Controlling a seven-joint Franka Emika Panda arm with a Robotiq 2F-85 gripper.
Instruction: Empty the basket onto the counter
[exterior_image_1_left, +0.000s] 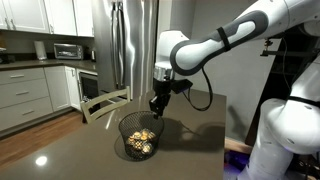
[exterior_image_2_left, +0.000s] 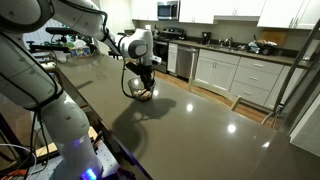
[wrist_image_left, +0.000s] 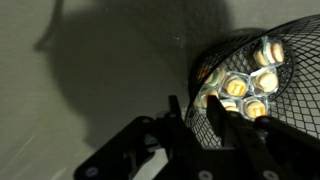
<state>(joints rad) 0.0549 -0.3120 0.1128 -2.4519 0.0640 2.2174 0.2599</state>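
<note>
No text, label, brand, number or sign can be read on anything shown in any of the three views.

basket (exterior_image_2_left: 134, 84) on the worktop (exterior_image_2_left: 200, 130), just 9 o'clock of frame centre. yellowish items (exterior_image_2_left: 146, 94) inside, toward its 4 o'clock side. gripper (exterior_image_2_left: 143, 72) at the basket's 12 o'clock rim, jaws too small to read. arm (exterior_image_2_left: 100, 25) comes in from 10 o'clock. white cabinets (exterior_image_2_left: 245, 75) at 3 o'clock.
</note>
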